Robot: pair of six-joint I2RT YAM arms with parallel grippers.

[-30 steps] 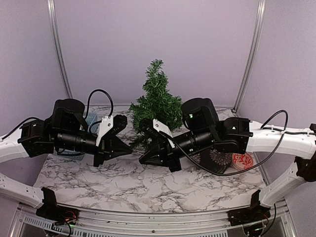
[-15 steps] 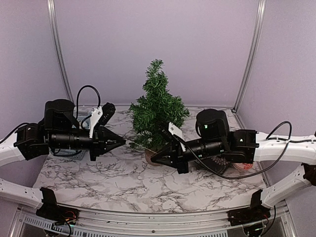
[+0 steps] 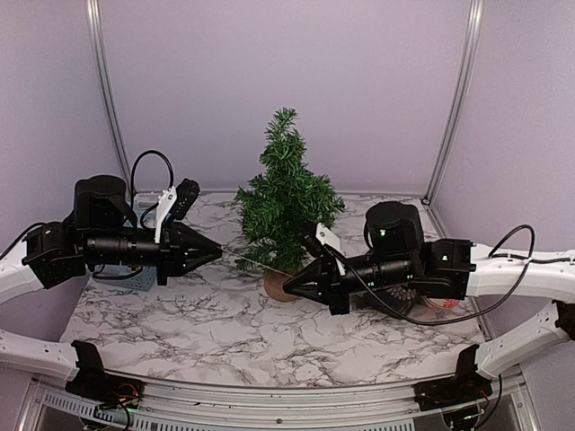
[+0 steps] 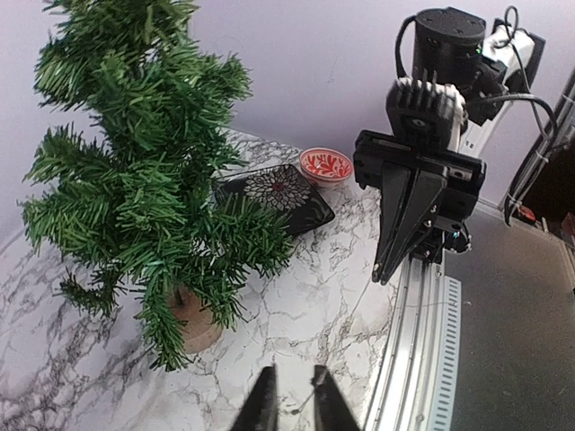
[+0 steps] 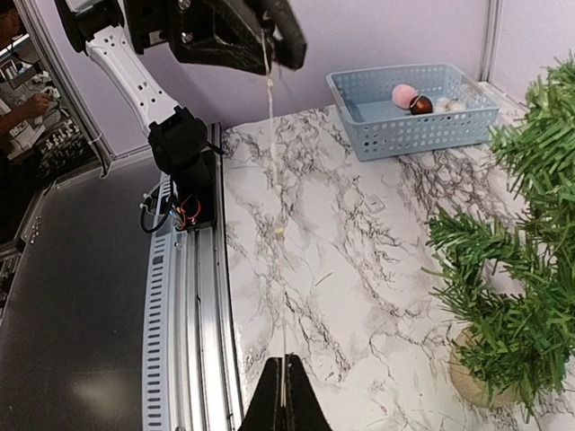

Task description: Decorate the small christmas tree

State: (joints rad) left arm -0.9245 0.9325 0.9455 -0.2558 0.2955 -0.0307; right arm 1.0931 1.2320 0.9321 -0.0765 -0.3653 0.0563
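Observation:
The small christmas tree [image 3: 286, 193] stands at the back centre on its tan stump base [image 3: 277, 285]; it also shows in the left wrist view [image 4: 144, 180] and at the right edge of the right wrist view [image 5: 521, 269]. A thin pale string [image 3: 252, 268] runs in front of the tree between both grippers. My right gripper [image 3: 286, 289] is shut on one end of it [image 5: 286, 395]. My left gripper [image 3: 218, 253] points right; its jaws [image 4: 294, 409] stand a little apart, and the string [image 4: 349, 318] lies against one finger.
A blue basket [image 5: 413, 117] holding a pink ball [image 5: 404, 92] and a dark red ball [image 5: 420, 105] sits behind the left arm. A black floral plate [image 4: 278, 193] and a red patterned bowl [image 4: 325, 163] lie right of the tree. Metal rails edge the table's front.
Both arms have drawn apart, the left to the left and the right to the right. The string now spans the gap between them in front of the tree.

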